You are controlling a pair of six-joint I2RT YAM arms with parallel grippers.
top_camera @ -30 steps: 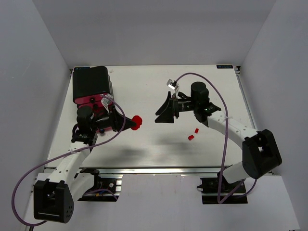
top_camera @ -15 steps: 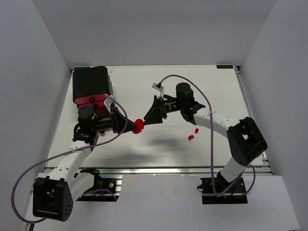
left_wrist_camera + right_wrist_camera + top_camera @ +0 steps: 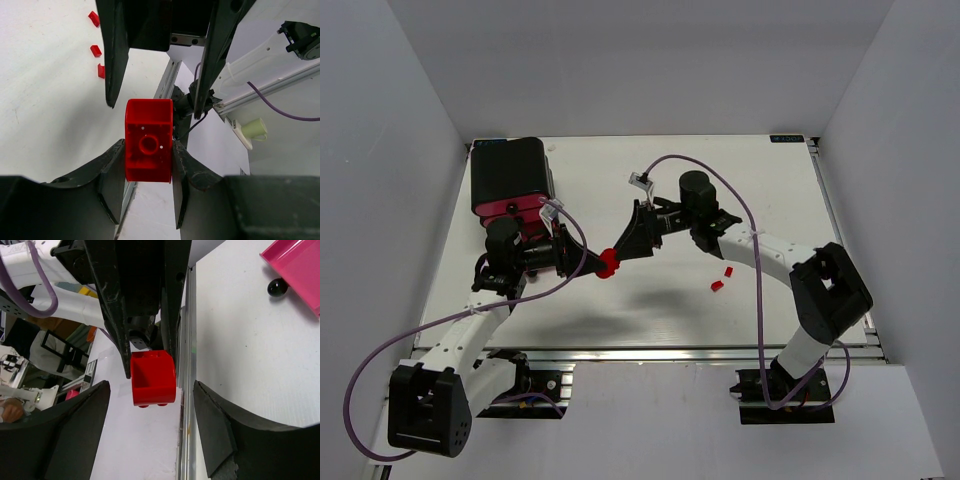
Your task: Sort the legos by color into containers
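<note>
My left gripper (image 3: 603, 262) is shut on a red lego brick (image 3: 609, 262) and holds it above the table's middle. In the left wrist view the brick (image 3: 148, 147) sits pinched between both fingers. My right gripper (image 3: 623, 246) is open and faces the left one, its jaws set wide on either side of the brick without touching it. The right wrist view shows the brick (image 3: 152, 377) between the spread fingers (image 3: 75, 430). Small red legos (image 3: 722, 278) lie on the table right of centre. The black housing (image 3: 510, 172) with a pink drawer (image 3: 516, 208) stands at the back left.
Three small red legos (image 3: 96, 50) show on the table in the left wrist view. A pink drawer (image 3: 299, 267) with a black knob (image 3: 276, 287) shows at the right wrist view's upper right. White walls enclose the table (image 3: 620, 170) on three sides.
My right gripper has moved left until its open jaws flank the red brick. My left gripper has shifted slightly right with the brick still held.
</note>
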